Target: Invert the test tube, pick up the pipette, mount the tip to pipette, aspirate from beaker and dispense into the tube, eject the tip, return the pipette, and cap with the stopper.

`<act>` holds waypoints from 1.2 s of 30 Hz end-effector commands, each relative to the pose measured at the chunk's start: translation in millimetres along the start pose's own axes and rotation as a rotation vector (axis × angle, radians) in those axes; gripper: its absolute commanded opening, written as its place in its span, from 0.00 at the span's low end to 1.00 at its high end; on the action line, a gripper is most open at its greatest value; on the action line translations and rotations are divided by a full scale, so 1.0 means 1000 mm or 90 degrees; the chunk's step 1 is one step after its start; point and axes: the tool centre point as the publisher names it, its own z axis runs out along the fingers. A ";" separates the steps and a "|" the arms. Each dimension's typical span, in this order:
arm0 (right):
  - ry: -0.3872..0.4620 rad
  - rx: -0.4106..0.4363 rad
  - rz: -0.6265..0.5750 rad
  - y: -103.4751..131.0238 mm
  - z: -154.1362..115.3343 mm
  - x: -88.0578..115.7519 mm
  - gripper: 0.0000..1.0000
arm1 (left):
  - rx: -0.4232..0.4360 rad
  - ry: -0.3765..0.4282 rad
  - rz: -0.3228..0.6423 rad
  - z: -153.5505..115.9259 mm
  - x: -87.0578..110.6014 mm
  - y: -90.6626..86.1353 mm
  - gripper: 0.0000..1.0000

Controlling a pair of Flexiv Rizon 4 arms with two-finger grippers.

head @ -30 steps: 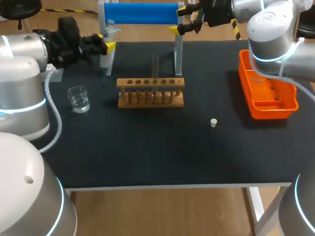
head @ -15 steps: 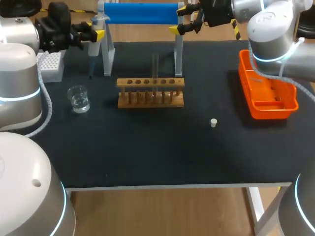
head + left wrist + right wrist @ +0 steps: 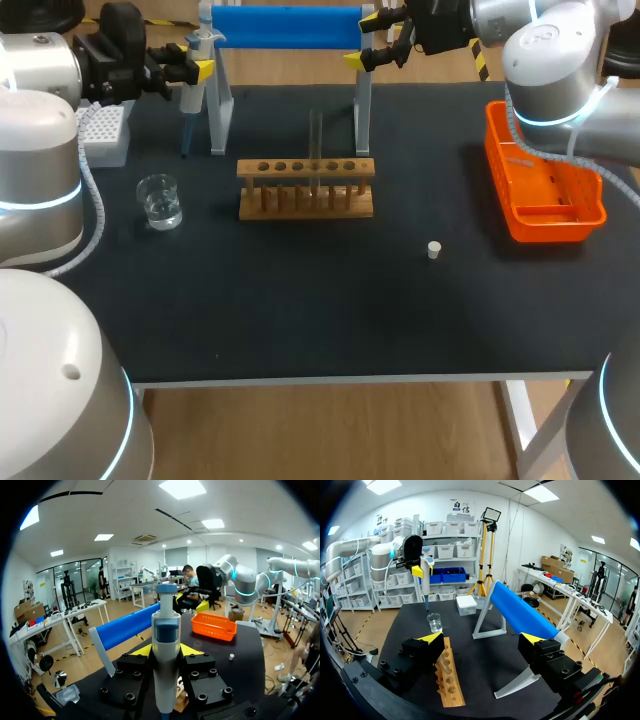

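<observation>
My left gripper (image 3: 197, 70) is shut on the blue and white pipette (image 3: 190, 100), held upright just left of the blue stand (image 3: 285, 26), over the table's back left. In the left wrist view the pipette (image 3: 166, 665) stands between the yellow fingertips (image 3: 142, 650). A clear test tube (image 3: 315, 140) stands upright in the wooden rack (image 3: 306, 187). The glass beaker (image 3: 160, 200) holds liquid, left of the rack. A small white stopper (image 3: 434, 249) lies on the mat. My right gripper (image 3: 385, 35) is open and holds nothing, high by the stand's right end; its fingers (image 3: 432, 636) spread wide above the rack (image 3: 449, 680).
A white tip box (image 3: 103, 130) sits at the back left, under the left arm. An orange tray (image 3: 545, 190) stands at the right edge. The stand's legs (image 3: 362, 110) rise behind the rack.
The left gripper has carried the pipette up and to the left, away from the stand's left leg. The right arm has not moved.
</observation>
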 end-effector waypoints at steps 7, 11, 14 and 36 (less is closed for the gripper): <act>0.001 0.001 0.000 0.000 -0.001 0.000 1.00 | 0.000 0.000 0.000 0.000 0.000 0.000 0.00; 0.001 0.001 0.000 0.000 -0.001 0.000 1.00 | -0.004 -0.023 -0.008 0.014 -0.014 0.003 0.00; 0.001 0.001 0.000 0.000 -0.001 0.000 1.00 | -0.006 -0.034 -0.012 0.025 -0.025 0.003 0.00; 0.001 0.001 0.000 0.000 -0.001 0.000 1.00 | -0.037 -0.162 -0.056 0.079 -0.092 -0.002 0.00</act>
